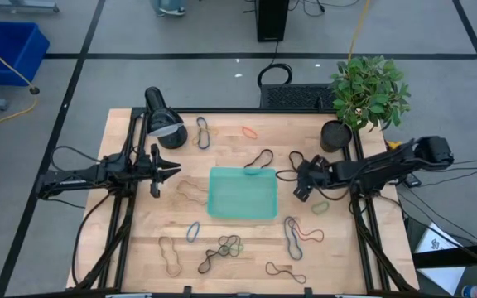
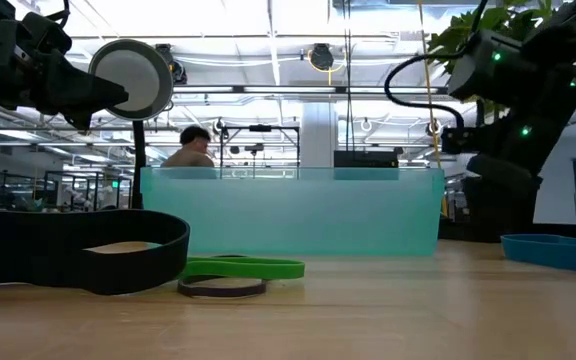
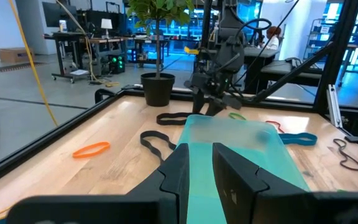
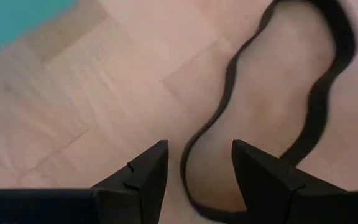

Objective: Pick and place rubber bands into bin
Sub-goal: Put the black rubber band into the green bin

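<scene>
The teal bin (image 1: 243,194) stands in the middle of the table and holds no band that I can see; it also shows in the low view (image 2: 288,210) and the left wrist view (image 3: 241,143). Rubber bands lie scattered round it. My right gripper (image 4: 199,163) is open at the bin's right (image 1: 302,184), low over a black rubber band (image 4: 229,81) that lies flat on the wood; the band's end runs between the fingertips. My left gripper (image 3: 202,165) is open and empty at the bin's left (image 1: 171,170), pointing toward it.
A lamp (image 1: 162,124) stands at the far left and a potted plant (image 1: 369,87) at the far right. Loose bands: blue (image 1: 203,132), orange (image 1: 248,132), black (image 1: 259,159), green (image 1: 320,207), and a cluster near the front (image 1: 222,247). A blue crate (image 1: 11,50) stands on the floor.
</scene>
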### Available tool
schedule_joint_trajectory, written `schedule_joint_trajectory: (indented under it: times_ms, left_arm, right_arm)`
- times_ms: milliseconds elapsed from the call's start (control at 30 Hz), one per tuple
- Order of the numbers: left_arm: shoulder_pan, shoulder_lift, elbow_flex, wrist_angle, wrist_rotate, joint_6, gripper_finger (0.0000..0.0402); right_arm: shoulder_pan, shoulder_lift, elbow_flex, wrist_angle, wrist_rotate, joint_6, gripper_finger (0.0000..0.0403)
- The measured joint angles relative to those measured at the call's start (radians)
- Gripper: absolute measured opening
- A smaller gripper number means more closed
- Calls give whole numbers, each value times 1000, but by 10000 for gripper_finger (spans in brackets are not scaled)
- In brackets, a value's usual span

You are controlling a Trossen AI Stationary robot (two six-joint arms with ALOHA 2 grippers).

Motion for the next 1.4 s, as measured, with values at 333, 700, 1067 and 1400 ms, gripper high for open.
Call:
schedule_joint_trajectory:
  times_ms: [333,700,1067,1400]
  left_arm:
    - [0,0,0,-1,-1,0,77]
    - [0,0,0,0,-16,0,77]
    - [0,0,0,-1,-16,0,77]
    - [0,0,0,-1,-16,1,77]
  right_arm:
    - [-20,33,3,6,-42,-11,113]
    - [-19,35,1,34,-15,-38,7]
    - [-20,-71,-3,167,42,-42,1]
    - [-19,-219,-3,683,203,-315,1]
